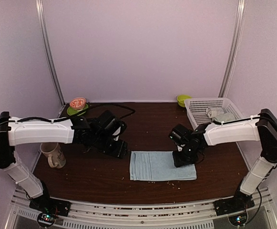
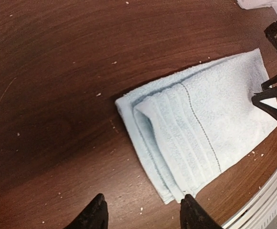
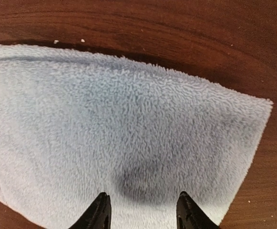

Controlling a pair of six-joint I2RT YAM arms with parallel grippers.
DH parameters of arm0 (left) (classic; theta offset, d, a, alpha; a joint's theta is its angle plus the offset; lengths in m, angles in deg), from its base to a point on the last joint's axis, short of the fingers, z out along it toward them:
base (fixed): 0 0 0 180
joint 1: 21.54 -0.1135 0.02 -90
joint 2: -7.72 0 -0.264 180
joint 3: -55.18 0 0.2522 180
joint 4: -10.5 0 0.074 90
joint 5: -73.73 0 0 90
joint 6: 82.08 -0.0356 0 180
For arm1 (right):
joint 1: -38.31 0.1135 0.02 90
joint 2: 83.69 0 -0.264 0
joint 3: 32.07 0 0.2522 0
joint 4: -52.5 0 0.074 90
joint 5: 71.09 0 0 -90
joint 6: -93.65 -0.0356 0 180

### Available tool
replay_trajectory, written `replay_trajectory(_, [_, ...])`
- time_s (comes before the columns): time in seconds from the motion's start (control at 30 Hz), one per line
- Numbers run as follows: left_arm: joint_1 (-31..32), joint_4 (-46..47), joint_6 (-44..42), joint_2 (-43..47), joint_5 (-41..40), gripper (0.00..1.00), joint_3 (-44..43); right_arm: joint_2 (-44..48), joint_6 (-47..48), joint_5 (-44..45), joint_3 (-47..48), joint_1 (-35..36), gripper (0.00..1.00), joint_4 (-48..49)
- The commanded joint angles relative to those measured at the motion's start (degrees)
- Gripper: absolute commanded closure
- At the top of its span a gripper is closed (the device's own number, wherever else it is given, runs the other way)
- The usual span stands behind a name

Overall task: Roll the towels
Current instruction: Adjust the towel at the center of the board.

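Note:
A light blue towel [image 1: 162, 166] lies folded flat in the middle of the table, its layered left edge [image 2: 150, 143] showing in the left wrist view. My left gripper [image 1: 117, 148] hovers just off that left end, open [image 2: 143, 213], with bare wood between its fingers and its right fingertip [image 2: 190, 212] beside the towel's near corner. My right gripper [image 1: 183, 158] stands over the towel's right end, open [image 3: 142, 211], with only terry cloth [image 3: 128, 124] and its own shadow below. Two more pale towels lie rolled in the basket.
A white plastic basket [image 1: 195, 106] stands at the back right, with a green bowl [image 1: 182, 100] beside it. A green plate with a red bowl on it sits at the back left. A mug [image 1: 52, 155] stands under the left arm. The table's front edge [image 2: 271, 191] runs close to the towel.

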Motion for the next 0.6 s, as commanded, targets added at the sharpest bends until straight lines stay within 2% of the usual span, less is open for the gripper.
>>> replay_trajectory(0.0, [1.2, 3.8, -2.7, -6.4, 4.2, 0.50, -7.1, 8.2, -2.1, 1.0, 1.6, -0.1, 0.52, -3.1])
replay_trajectory(0.17, [1.2, 4.4, -4.4, -16.2, 7.9, 0.59, -14.8, 18.7, -8.9, 1.9, -5.9, -0.1, 0.50, 3.4])
replay_trajectory(0.33, [1.2, 3.4, -5.3, -22.9, 5.9, 0.71, -18.1, 26.1, -15.3, 3.4, -16.6, -0.1, 0.49, 10.3])
replay_trajectory(0.57, [-1.4, 4.1, -2.5, -25.0, 2.7, 0.93, -13.1, 33.0, -24.1, 3.7, -26.8, -0.2, 0.48, 18.7])
